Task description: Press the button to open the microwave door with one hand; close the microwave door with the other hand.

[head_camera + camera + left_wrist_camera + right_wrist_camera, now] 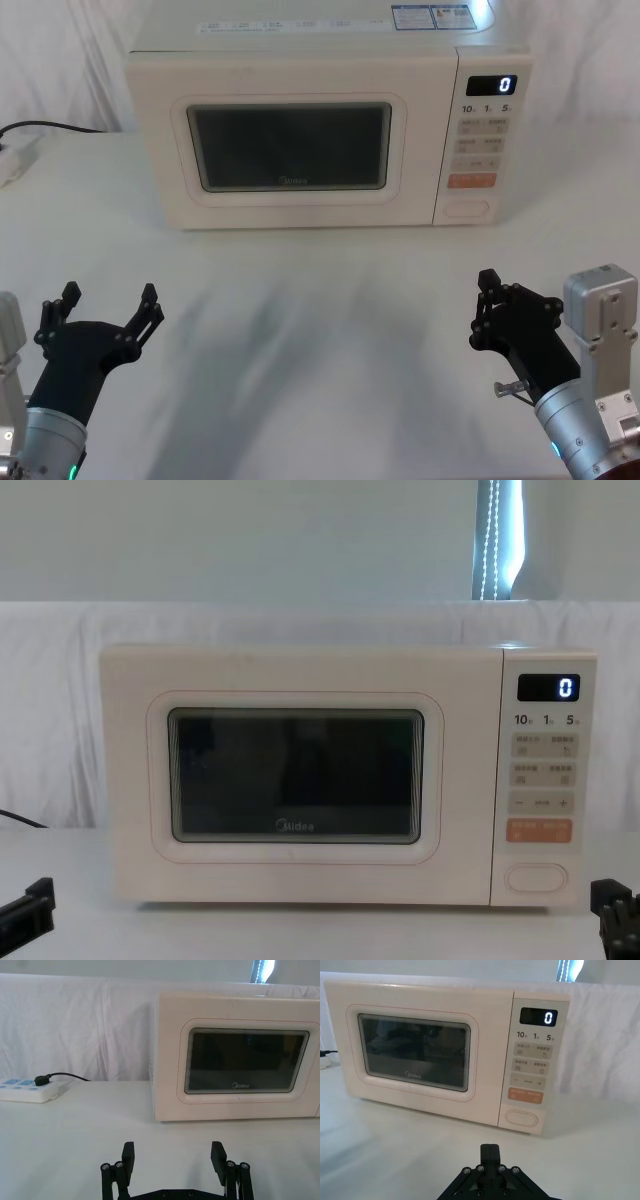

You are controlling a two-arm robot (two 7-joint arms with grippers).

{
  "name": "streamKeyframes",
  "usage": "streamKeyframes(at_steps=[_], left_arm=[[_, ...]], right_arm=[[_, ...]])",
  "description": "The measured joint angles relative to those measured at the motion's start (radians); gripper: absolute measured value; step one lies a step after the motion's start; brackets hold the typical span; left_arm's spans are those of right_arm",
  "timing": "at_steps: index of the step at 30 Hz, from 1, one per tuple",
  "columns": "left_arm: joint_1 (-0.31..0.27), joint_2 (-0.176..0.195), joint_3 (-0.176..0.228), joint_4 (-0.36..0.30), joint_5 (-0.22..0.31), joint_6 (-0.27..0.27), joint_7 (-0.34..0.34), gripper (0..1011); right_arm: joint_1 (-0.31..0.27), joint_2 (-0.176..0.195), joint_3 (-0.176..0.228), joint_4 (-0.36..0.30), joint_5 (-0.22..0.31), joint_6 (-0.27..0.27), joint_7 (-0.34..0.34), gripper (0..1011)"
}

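The cream microwave stands at the back of the table with its door point(290, 150) closed flat; the dark window and the Midea logo show on the door point(245, 1062) point(415, 1052) point(295, 775). The wide pill-shaped button point(467, 209) point(521, 1118) point(536, 877) sits at the bottom of the control panel, under the orange key. My left gripper point(110, 300) point(173, 1155) hovers open at the near left, well short of the door. At the near right, my right gripper point(487, 283) point(490, 1149) is shut on nothing, pointing toward the panel and far from the button.
A white power strip point(27, 1091) with a black plug and cable lies left of the microwave. The display point(538, 1017) reads 0. A wide stretch of white table point(320, 300) separates both grippers from the oven. White cloth hangs behind.
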Motion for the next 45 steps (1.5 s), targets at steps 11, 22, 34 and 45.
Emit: streamKeyframes(at_steps=[11,22,34,45], left_arm=[[0.000,0.000,0.000,0.000,0.000,0.000,0.000,1001],[0.000,0.000,0.000,0.000,0.000,0.000,0.000,1001],[0.000,0.000,0.000,0.000,0.000,0.000,0.000,1001],[0.000,0.000,0.000,0.000,0.000,0.000,0.000,1001]], right_arm=[[0.016,-0.034,0.026,0.023,-0.006,0.015,0.006,0],[0.092,-0.090,0.065,0.109,0.011,0.049,0.036,0],[0.185,-0.127,0.095,0.229,0.005,0.056,0.074,0],[0.280,-0.141,0.121,0.340,0.012,0.038,0.113,0]])
